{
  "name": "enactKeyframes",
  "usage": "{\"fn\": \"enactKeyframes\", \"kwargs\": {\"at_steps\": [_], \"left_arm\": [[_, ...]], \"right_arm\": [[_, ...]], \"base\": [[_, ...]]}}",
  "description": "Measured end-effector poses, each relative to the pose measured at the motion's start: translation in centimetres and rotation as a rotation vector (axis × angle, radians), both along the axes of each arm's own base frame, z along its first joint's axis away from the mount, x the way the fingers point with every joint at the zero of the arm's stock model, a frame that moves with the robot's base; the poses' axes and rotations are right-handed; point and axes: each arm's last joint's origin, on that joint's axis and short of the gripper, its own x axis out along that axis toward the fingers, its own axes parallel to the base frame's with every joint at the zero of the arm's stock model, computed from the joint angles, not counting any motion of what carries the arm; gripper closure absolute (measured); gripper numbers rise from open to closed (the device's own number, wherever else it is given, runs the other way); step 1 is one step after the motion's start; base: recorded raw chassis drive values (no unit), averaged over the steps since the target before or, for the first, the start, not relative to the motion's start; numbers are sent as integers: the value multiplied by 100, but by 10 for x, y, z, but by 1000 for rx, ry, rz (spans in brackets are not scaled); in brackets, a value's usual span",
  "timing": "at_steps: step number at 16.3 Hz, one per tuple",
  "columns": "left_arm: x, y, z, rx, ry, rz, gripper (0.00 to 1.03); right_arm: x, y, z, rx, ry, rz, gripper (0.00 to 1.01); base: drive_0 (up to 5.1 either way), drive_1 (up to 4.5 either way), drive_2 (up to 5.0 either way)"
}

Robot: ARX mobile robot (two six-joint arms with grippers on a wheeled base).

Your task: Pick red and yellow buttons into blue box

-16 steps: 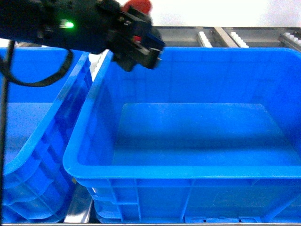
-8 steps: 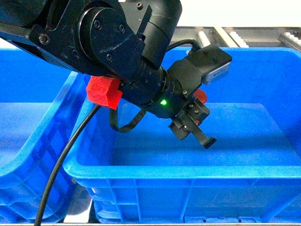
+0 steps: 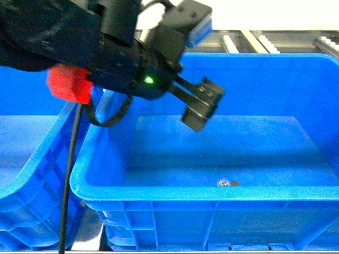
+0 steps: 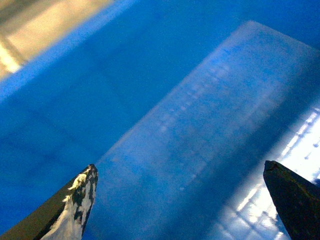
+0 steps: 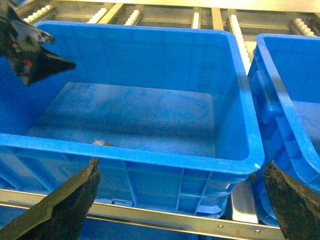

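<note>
1. Left tool (image 3: 201,108): above the blue box (image 3: 212,193) interior, fingers spread apart, nothing between them.
2. Right tool (image 5: 182,200): outside the box's near wall, fingers wide apart, nothing held.
3. Button (image 3: 226,183): small item on box floor near front wall; cap colour indistinct.

left tool (image 3: 204,106) raised, empty, button (image 3: 226,183) on blue box (image 3: 212,193) floor

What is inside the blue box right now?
One small object lies on the floor of the blue box, close to the near wall; its colour is not clear. The near rim hides the strip of floor right behind it. The open left tool hangs above.
</note>
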Motion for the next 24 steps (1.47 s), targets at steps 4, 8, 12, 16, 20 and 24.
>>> {"fn": "enactKeyframes", "kwargs": {"at_steps": [4, 8, 12, 16, 20, 24], "left_arm": [[-35, 56, 23, -92, -164, 190, 5], [-81, 90, 25, -278, -286, 478, 5], [-124, 99, 10, -320, -223, 568, 5], [-194, 103, -3, -288, -180, 623, 5], [-219, 105, 6, -311, -207, 647, 5], [-232, 129, -6, -387, -352, 606, 45]], "right_arm": [[0, 0, 0, 0, 0, 0, 3], [0, 0, 0, 0, 0, 0, 3], [0, 0, 0, 0, 0, 0, 3], [0, 0, 0, 0, 0, 0, 3], [0, 0, 0, 0, 0, 0, 3], [0, 9, -3, -13, -164, -105, 29]], "base": [[0, 0, 0], [0, 0, 0], [0, 0, 0], [0, 0, 0], [0, 0, 0], [0, 0, 0]]}}
